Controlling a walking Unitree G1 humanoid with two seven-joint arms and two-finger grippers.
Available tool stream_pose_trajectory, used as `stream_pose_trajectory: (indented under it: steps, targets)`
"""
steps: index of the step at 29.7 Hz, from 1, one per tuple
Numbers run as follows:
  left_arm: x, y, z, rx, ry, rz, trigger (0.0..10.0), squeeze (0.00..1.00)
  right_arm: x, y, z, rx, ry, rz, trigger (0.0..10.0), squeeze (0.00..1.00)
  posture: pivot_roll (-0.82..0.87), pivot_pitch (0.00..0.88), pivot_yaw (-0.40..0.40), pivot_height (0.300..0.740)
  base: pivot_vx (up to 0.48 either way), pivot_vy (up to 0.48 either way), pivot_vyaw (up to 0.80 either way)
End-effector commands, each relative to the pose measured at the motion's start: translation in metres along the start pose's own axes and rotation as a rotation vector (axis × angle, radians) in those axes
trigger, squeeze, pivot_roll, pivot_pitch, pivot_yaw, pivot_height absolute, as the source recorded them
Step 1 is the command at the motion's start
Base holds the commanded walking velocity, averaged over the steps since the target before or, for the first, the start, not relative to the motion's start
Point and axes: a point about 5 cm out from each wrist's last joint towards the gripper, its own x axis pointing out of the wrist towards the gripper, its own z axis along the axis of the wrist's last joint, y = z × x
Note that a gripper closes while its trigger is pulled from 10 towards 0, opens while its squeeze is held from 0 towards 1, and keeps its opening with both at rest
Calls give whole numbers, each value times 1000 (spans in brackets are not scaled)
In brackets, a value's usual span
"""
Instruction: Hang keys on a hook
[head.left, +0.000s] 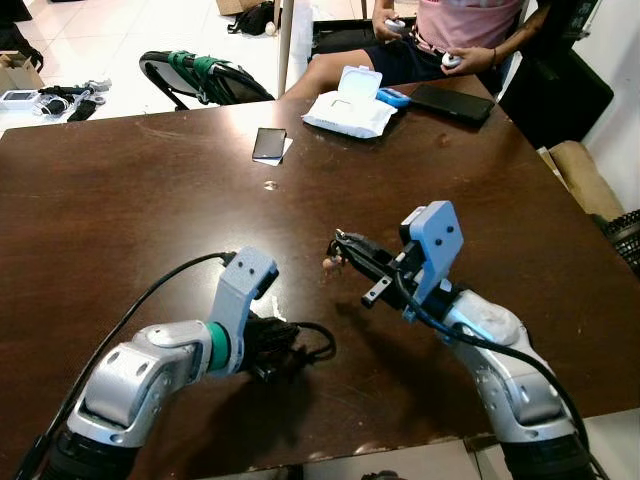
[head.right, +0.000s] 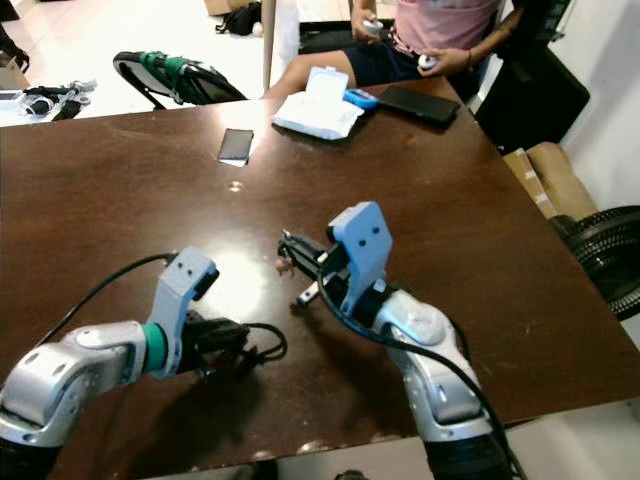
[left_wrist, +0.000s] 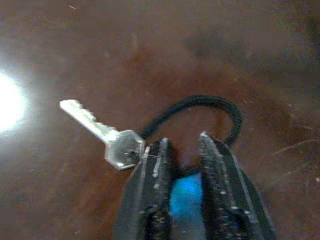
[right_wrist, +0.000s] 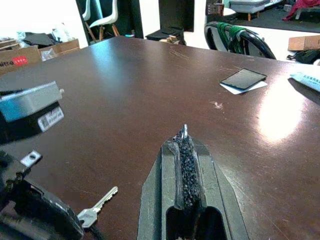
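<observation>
left gripper low over the dark wooden table, near edge, left of centre. its two black fingers stand a little apart, pinching a black cord loop that arcs out past the tips. a silver key lies flat on the table on the end of that cord, its head just beside one fingertip, blade pointing away. from the head camera the cord shows as a dark tangle at the gripper tip.

right gripper held above the table, right of centre, pointing left toward the other arm; fingers pressed together, a small metal tip poking out between them, too small to tell what it is.

around: a black phone lying on a white slip of paper, far centre. a white wipes pack with lid up, far right of centre; a dark flat case beyond it at the far right. a person sits at the far edge holding small controllers. a folded chair on the floor, far left. nothing lies between the two grippers.

no writing legible.
</observation>
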Motion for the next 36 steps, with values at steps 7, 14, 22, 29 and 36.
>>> stream_pose_trajectory:
  steps: [7, 14, 22, 29, 36]
  targets:
    - [3, 0, -8, 237, 118, 100, 10000, 1000, 0, 4, 2, -9, -6, 15, 10000, 0, 77, 85, 158, 740, 0, 0, 0]
    - [2, 3, 0, 339, 114, 112, 10000, 455, 0, 4, 2, -7, -6, 17, 10000, 0, 76, 88, 157, 740, 0, 0, 0]
    - [4, 6, -7, 417, 163, 124, 4314, 0, -1, 5, 2, -5, -5, 18, 10000, 0, 74, 84, 158, 740, 0, 0, 0]
    - [5, 5, -14, 306, 169, 86, 0, 0, -1, 5, 2, -8, -4, 20, 10000, 0, 74, 81, 156, 740, 0, 0, 0]
    - [6, 5, -15, 307, 157, 76, 0, 0, -1, 4, 2, -10, -4, 20, 10000, 0, 71, 78, 154, 740, 0, 0, 0]
